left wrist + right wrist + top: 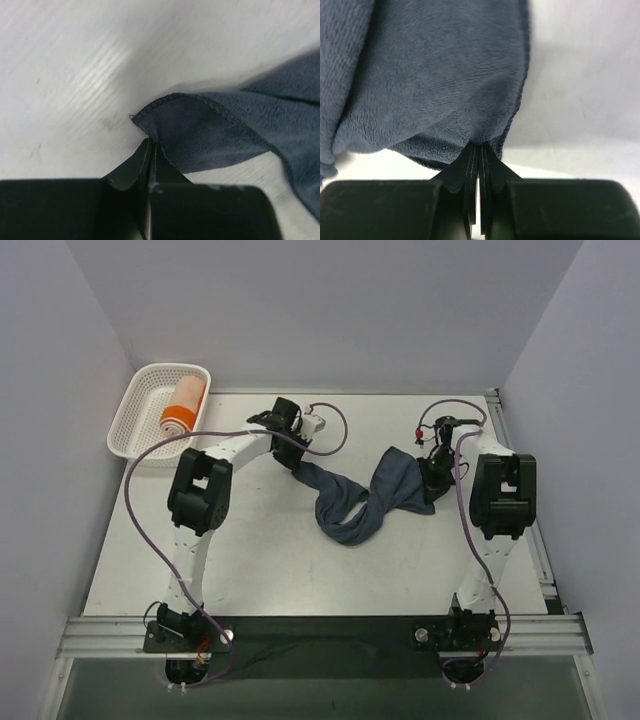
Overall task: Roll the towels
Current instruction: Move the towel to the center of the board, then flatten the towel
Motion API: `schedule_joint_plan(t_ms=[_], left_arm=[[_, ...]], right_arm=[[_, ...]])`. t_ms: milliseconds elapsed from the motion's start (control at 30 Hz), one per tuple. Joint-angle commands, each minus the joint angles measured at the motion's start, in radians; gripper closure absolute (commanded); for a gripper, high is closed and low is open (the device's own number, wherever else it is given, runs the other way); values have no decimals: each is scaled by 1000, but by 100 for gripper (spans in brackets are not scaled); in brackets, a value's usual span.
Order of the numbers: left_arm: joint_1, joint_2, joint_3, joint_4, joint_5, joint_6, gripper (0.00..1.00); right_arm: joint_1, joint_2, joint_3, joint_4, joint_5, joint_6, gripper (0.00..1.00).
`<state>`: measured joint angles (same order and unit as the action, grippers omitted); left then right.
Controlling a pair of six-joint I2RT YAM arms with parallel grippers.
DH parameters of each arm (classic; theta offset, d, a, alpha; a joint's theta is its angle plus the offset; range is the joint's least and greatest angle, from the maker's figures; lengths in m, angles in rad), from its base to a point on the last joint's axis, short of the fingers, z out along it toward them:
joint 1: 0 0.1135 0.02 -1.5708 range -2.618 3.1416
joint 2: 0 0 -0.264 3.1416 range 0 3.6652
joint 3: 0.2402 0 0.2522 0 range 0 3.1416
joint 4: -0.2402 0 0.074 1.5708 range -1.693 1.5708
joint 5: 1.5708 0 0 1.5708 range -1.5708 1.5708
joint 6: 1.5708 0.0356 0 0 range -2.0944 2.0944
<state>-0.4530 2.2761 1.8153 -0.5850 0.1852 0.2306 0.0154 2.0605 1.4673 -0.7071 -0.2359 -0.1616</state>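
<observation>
The navy-blue towel (365, 496) lies twisted between my two grippers over the middle of the table. My left gripper (298, 462) is shut on its left corner; the left wrist view shows the hemmed corner (195, 125) pinched at the fingertips (151, 142). My right gripper (432, 480) is shut on the towel's right end; the right wrist view shows the cloth (430, 80) pinched at the closed tips (480, 146). The orange towel (183, 406), rolled, with a white band, lies in the white basket (135, 430) at the far left.
The white lattice basket stands at the table's far left corner. Purple cables loop from both arms. A metal rail (320, 632) runs along the near edge. Grey walls enclose the table on three sides.
</observation>
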Motion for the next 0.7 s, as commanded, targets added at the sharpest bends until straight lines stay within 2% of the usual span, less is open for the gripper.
schedule_joint_plan(t_ms=[0, 267, 367, 467, 533, 567, 600, 667], left_arm=[[77, -134, -104, -33, -27, 4, 100], [224, -421, -472, -105, -98, 67, 100], [287, -489, -536, -182, -110, 105, 100], [346, -535, -533, -292, -43, 153, 100], [370, -566, -481, -373, 100, 193, 100], [378, -579, -456, -469, 162, 229, 100], [387, -614, -406, -508, 275, 237, 100], [407, -650, -357, -588, 347, 248, 100]], right_arm=[[-37, -120, -61, -132, -17, -49, 100], [-43, -253, -219, -189, -19, -133, 100], [-49, -296, -271, -195, -5, -168, 100], [-63, -339, -283, -204, -28, -191, 100], [-75, -364, -266, -209, -42, -196, 100], [-83, -373, -257, -212, -46, -197, 100], [-89, -385, -251, -213, -48, -200, 100], [-123, -393, -233, -213, -51, -210, 100]])
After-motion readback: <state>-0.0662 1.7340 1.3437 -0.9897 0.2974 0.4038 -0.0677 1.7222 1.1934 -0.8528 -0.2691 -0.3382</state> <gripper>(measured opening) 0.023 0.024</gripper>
